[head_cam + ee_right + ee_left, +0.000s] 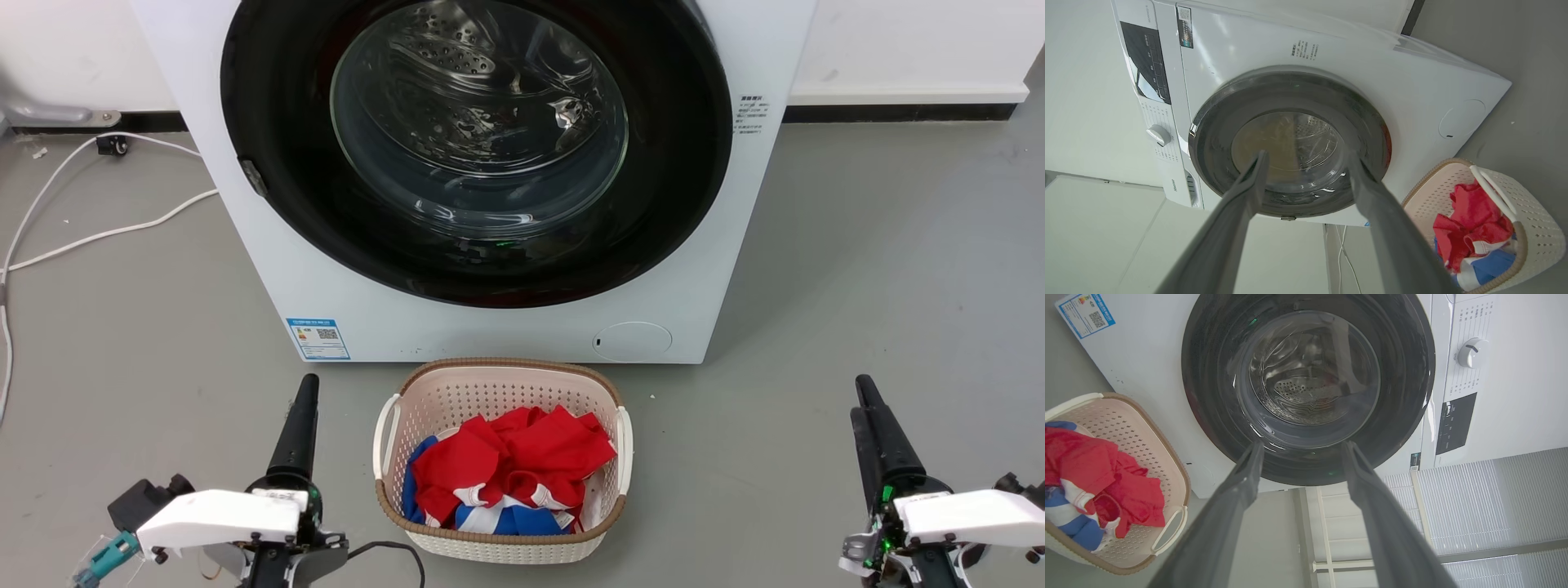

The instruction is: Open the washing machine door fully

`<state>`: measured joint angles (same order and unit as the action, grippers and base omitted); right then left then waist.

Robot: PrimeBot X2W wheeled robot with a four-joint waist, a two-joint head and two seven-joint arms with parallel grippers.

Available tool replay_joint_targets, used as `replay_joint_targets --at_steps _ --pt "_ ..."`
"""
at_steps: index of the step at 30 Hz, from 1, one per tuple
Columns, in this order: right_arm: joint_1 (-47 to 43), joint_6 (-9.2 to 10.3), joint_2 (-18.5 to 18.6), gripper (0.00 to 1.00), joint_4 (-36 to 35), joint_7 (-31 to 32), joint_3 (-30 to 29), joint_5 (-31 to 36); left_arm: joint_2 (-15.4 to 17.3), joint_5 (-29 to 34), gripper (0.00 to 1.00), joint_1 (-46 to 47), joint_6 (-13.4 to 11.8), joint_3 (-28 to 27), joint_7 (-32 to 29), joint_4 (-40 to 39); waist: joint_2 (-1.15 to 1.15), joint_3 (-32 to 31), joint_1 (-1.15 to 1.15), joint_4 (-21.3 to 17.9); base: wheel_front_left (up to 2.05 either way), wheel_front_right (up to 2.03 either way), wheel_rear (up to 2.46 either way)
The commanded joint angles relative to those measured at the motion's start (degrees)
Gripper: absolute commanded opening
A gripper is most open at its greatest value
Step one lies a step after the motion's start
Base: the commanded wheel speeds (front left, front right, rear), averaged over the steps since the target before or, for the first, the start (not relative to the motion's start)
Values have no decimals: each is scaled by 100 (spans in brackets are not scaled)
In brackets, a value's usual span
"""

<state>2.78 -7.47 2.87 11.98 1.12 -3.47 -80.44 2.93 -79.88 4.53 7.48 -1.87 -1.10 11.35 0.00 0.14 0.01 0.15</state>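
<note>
Washing machine door [478,139] sits well beyond left hand [307,388].

left arm [216,514] low, jaws apart | right arm [971,514] low, jaws apart | both aimed forward

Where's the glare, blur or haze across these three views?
Head view: sharp, evenly lit, small bright glints on the door glass. Left wrist view: near fingers soft and out of focus, the washer behind them sharp. Right wrist view: hazy and washed out, the door reads grey, its fingers blurred too.
</note>
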Motion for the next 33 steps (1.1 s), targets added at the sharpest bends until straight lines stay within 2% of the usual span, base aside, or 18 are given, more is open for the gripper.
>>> replay_joint_targets --at_steps 1,16,23,33 --pt "39 -3 18 100 -152 -58 15 287 18 317 100 85 0 62 64 -155 0 0 0 3 0 0 0" --pt "-83 -3 11 100 -385 -394 110 2301 174 2461 100 92 1 436 398 -302 0 -3 0 15 0 0 0" --pt "-99 -3 11 100 -420 -505 83 3103 236 3162 100 116 -22 556 517 -265 0 -6 0 20 0 0 0" --pt "-156 -3 9 100 -525 -575 141 4170 356 4084 100 135 -186 754 705 -231 0 -17 0 9 0 0 0"
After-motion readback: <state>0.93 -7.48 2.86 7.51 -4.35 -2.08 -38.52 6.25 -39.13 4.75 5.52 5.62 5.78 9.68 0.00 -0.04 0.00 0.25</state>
